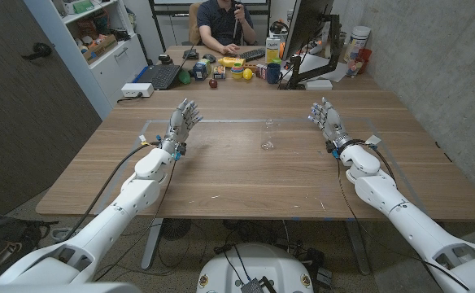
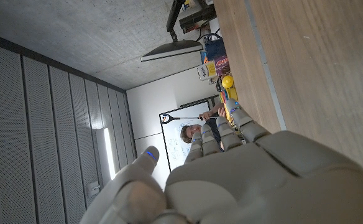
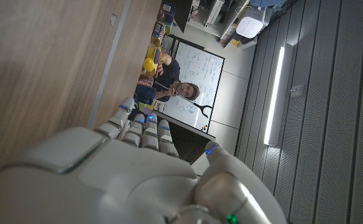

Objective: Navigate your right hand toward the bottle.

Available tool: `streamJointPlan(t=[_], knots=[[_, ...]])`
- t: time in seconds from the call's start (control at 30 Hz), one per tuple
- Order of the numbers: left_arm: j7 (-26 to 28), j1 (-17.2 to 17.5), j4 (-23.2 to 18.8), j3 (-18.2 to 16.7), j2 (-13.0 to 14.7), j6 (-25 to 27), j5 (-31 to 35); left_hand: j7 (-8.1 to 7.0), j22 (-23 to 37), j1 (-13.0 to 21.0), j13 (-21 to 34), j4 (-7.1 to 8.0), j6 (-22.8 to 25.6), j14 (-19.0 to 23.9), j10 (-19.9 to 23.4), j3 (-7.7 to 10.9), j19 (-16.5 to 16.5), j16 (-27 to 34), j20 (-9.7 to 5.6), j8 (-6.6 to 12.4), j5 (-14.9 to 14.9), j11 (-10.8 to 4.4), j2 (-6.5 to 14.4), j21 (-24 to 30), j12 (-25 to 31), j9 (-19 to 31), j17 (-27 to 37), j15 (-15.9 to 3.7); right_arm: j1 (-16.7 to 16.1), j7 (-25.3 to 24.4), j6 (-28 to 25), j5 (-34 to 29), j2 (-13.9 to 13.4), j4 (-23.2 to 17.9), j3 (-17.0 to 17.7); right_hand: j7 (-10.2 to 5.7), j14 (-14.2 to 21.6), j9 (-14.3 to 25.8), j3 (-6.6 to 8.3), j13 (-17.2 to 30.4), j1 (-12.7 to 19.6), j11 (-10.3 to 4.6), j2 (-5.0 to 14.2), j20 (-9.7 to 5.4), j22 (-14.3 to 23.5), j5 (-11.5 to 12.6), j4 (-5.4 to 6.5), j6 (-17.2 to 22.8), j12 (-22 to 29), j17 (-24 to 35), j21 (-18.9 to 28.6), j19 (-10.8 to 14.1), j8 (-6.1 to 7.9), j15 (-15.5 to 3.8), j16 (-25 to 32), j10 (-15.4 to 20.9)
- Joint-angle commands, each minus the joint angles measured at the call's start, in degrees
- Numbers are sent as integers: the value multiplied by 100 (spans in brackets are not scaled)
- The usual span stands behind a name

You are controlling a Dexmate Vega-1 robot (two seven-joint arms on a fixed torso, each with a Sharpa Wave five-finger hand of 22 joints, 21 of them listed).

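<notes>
A small, faint clear object [image 1: 267, 145], too faint to tell whether it is a bottle, stands near the middle of the wooden table [image 1: 246, 175]. A yellow-green bottle [image 1: 272, 50] stands in the clutter on the far desk. My right hand [image 1: 325, 118] is raised over the table to the right of the clear object and well apart from it, fingers spread and holding nothing. It appears from behind as my right hand [image 3: 125, 180]. My left hand [image 1: 182, 122] mirrors it on the left side, also empty, and shows from behind as my left hand [image 2: 231, 180].
Pale tape lines [image 1: 221, 121] mark a rectangle on the table. Beyond the table's far edge are a laptop [image 1: 158, 77], a blue mug [image 1: 273, 73], toy fruit [image 1: 246, 73] and a monitor [image 1: 307, 32]. A person [image 1: 225, 24] sits behind that desk.
</notes>
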Motion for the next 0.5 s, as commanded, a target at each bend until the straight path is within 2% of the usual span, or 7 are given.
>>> streamJointPlan(t=[0.03, 0.3, 0.5], knots=[[-286, 112, 157, -552, -478, 32, 334, 43, 30, 10, 24, -5, -5, 53, 55, 32, 53, 32, -2, 39, 37, 3, 538, 37, 34, 17, 7, -12, -141, 844, -609, -1426, 941, -64, 1127, 42, 14, 16, 48, 9, 4, 3, 554, 5, 16, 25, -3, -16, 38, 22, 22, 46, 33, 39, 37, 28], [-419, 118, 199, -773, -662, 123, 519, 46, 30, 11, 24, -5, -2, 55, 54, 29, 56, 32, -4, 40, 38, 3, 539, 29, 33, 17, 6, -14, -122, 1143, -749, -2042, 1453, -87, 1649, 46, 16, 16, 50, 9, 6, -1, 559, 6, 16, 27, -3, -18, 38, 22, 16, 53, 31, 38, 33, 34], [-475, 132, 205, -891, -744, 176, 614, 48, 30, 12, 24, -5, 0, 53, 55, 27, 57, 31, -4, 41, 38, 4, 540, 23, 33, 17, 6, -13, -113, 1290, -776, -2327, 1696, -113, 1871, 48, 18, 16, 55, 9, 9, 6, 566, 7, 17, 29, -4, -29, 36, 22, 10, 58, 27, 32, 30, 30]])
